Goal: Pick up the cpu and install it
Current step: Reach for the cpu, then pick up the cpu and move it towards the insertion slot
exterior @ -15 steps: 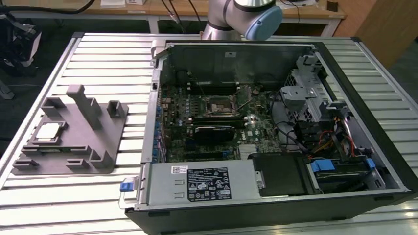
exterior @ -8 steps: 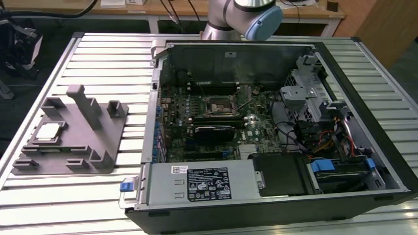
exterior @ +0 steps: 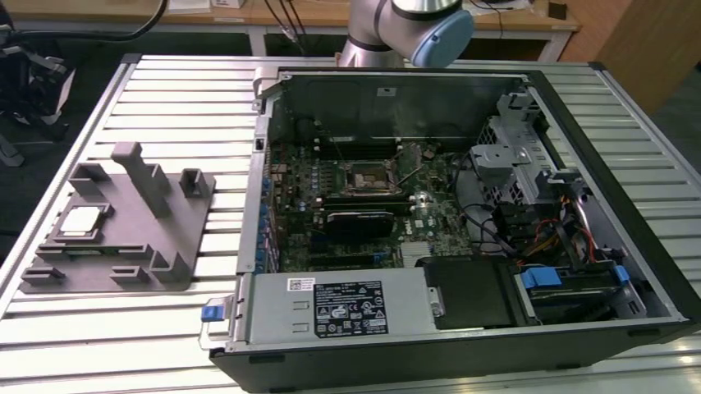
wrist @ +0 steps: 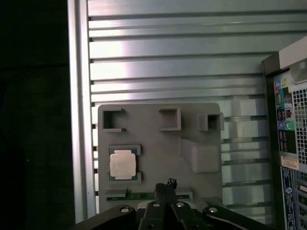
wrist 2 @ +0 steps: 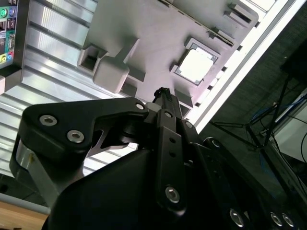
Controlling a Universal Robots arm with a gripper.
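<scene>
1. Closest, my gripper is pinched shut and empty above the one grey block.
2. One cpu lies flat in that block's recess, apart from my gripper.
3. Slatted metal table underneath; one open computer case at the exterior view's right; wooden bench beyond.

In the exterior view the cpu is lying open from above on the grey block. Tall posts are standing at its two o'clock, and the computer case is walling off three o'clock.
</scene>
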